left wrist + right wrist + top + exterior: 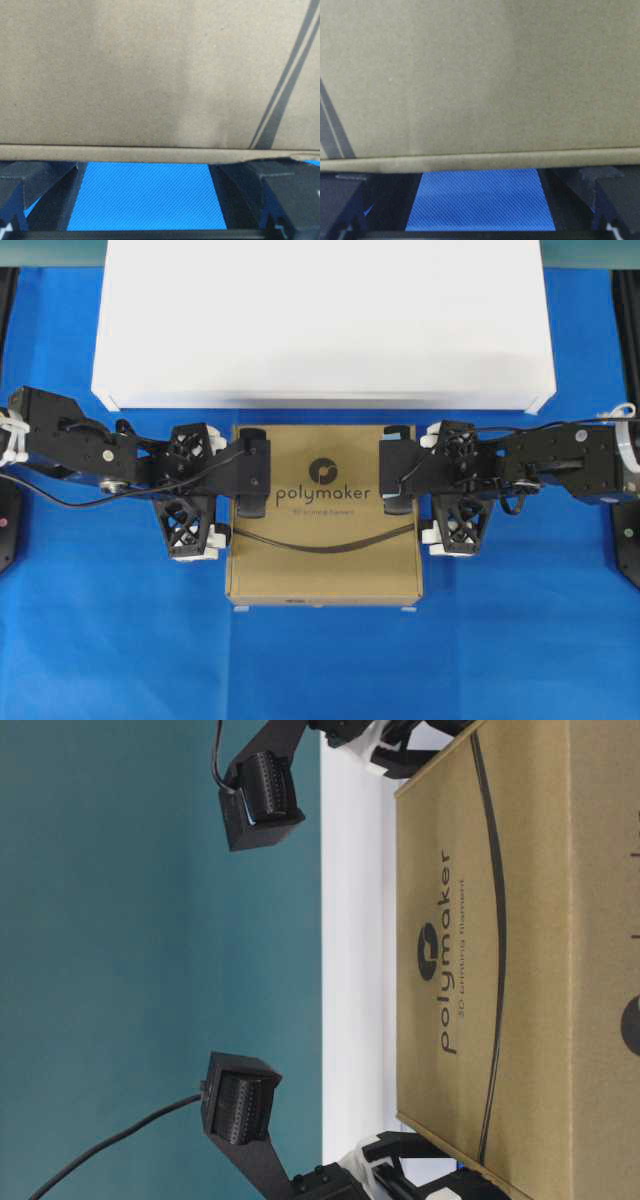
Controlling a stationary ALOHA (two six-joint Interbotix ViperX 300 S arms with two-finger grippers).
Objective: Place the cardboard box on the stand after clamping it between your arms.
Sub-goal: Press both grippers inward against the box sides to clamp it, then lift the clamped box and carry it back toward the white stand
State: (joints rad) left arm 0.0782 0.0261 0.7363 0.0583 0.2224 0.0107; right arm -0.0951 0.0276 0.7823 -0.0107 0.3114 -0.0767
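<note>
A white stand [320, 320] fills the far side of a blue mat [320, 670], beyond both sets of jaws. Just on the near side of it lies a square cardboard box [325, 515] printed "polymaker", flat on the mat between 2 black arms.

Risk, as a judgement: the box is held only by side pressure, so uneven pushing could twist it or let it slip down during the lift. Its far edge sits very near the stand, so too low a lift could catch that rim.

The left gripper [190, 492] points steeply down at one side, the right gripper [455, 490] at the opposite side, mirrored. Both have jaws spread fully, grasping nothing, 1 finger toward the stand and 1 away. The box edge lies across each open mouth; whether the fingers touch cardboard is hard to tell.
</note>
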